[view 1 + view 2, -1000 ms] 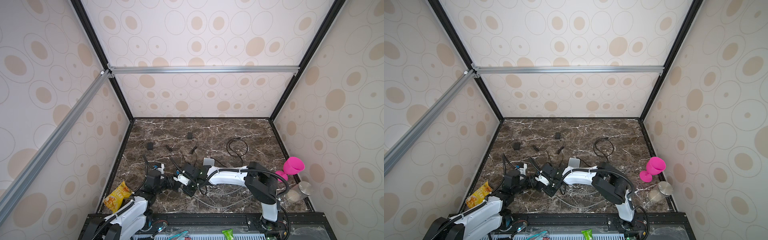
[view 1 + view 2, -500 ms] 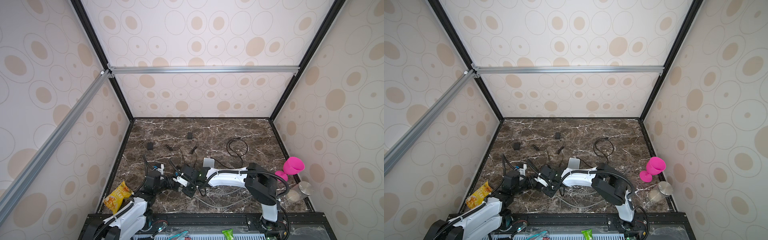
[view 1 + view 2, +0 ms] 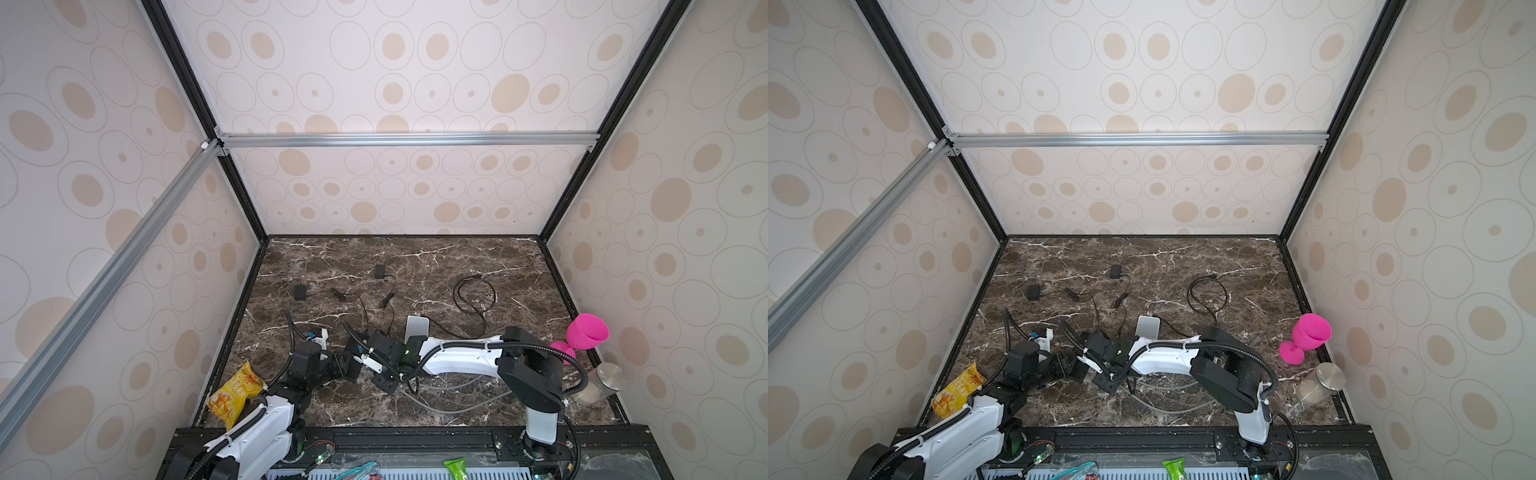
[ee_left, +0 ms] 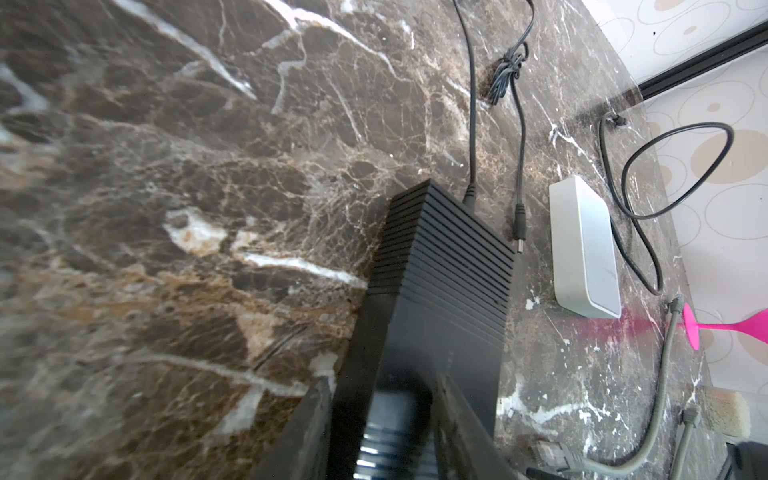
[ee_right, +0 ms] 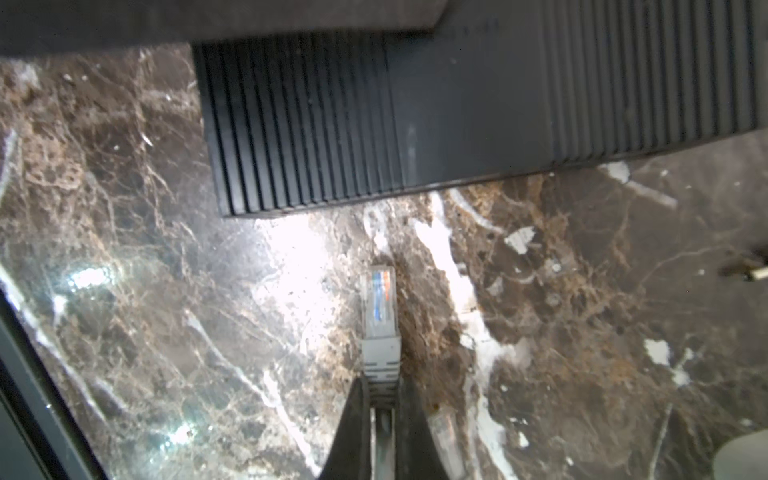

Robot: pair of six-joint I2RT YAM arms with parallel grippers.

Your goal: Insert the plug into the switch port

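Note:
The switch point(image 4: 444, 270) is a black ribbed box on the marble floor, and my left gripper point(image 4: 386, 415) is part open around one end of it. In both top views it lies low at the front left point(image 3: 353, 369) point(image 3: 1080, 371). My right gripper point(image 5: 382, 399) is shut on the grey boot of the plug point(image 5: 378, 303), a clear network connector with coloured wires. The plug points at the switch's point(image 5: 457, 116) ribbed side, a short gap away and not touching it. No port shows in any view. The right gripper point(image 3: 365, 357) reaches across from the right.
A white box point(image 3: 417, 329) point(image 4: 582, 245) lies just behind the grippers. Black cables and adapters point(image 3: 473, 291) are spread further back, with a loose barrel plug point(image 4: 518, 224) beside the switch. A yellow snack bag point(image 3: 237, 392) lies front left, and a pink goblet point(image 3: 587, 332) and metal jar point(image 3: 609, 376) stand right.
My right gripper with the plug has edged a little to the right. The left arm has hardly moved.

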